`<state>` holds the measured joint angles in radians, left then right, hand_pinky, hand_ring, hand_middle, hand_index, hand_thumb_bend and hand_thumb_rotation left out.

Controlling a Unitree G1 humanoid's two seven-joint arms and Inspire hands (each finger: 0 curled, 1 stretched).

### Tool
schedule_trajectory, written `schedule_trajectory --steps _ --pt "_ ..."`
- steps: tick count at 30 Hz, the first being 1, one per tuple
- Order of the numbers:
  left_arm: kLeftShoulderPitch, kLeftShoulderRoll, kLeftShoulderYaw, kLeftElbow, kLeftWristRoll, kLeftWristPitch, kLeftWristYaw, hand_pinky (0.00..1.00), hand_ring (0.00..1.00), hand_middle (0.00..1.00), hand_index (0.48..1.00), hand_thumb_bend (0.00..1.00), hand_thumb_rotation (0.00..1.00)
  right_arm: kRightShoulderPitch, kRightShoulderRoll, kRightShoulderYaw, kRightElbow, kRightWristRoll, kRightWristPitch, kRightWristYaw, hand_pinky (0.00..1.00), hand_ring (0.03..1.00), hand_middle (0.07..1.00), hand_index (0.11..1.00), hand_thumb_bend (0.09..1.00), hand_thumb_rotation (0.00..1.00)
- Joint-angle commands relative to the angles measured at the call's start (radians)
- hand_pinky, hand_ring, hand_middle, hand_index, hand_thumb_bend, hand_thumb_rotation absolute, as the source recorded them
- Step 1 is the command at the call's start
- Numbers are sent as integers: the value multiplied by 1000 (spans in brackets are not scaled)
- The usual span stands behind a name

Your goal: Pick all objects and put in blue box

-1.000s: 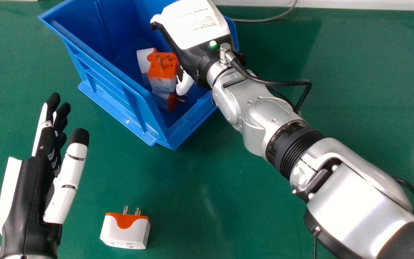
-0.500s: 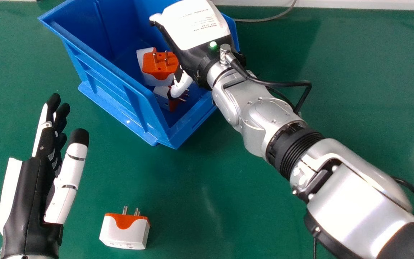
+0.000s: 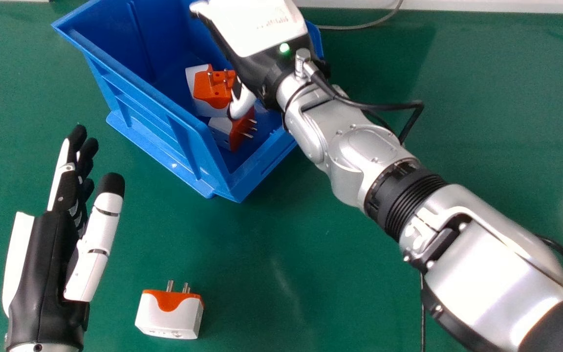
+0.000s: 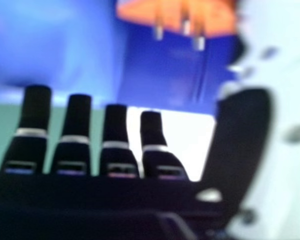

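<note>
Head view: on your green tabletop (image 3: pixel 330 274), the blue box (image 3: pixel 149 117) holds three adapters (image 3: pixel 203 107), your right hand (image 3: pixel 254 29) over it. Nearer you than the box are a fourth adapter (image 3: pixel 170 318) and your straight-fingered left hand (image 3: pixel 47 259) (a thin cable (image 3: pixel 364 26) lies beyond the box). Right hand view: fingers (image 4: pixel 37 110) straight, thumb apart.

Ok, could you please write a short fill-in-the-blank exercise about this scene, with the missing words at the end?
The open plastic box is coloured ____. The black and white hand over it is the robot's ____ one. The white and orange plug adapter outside the box is nearer to the robot's ____ hand. The tabletop is coloured ____.

Missing words: blue; right; left; green.
</note>
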<state>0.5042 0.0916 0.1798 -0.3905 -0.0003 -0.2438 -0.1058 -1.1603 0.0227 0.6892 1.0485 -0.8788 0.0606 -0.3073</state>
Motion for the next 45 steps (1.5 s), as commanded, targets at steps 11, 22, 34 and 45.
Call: schedule_trajectory --steps 11,22,34,45 --pt "-22 -1 -16 27 14 -60 11 1000 992 983 983 444 950 95 -161 -3 -373 -70 -11 -1 620 729 761 730 732 7" --pt "-29 -6 -25 26 13 -53 23 1000 996 980 989 454 953 320 -307 -108 -851 -82 16 169 625 752 781 762 787 7" --pt "0 -9 -7 27 14 -74 40 1000 993 990 978 461 924 642 -391 -242 -1252 -41 -78 188 609 749 768 777 932 23" --pt "37 6 28 28 -4 -95 39 1000 998 990 997 453 952 1100 -402 -337 -1570 12 -220 156 573 733 762 765 865 79"
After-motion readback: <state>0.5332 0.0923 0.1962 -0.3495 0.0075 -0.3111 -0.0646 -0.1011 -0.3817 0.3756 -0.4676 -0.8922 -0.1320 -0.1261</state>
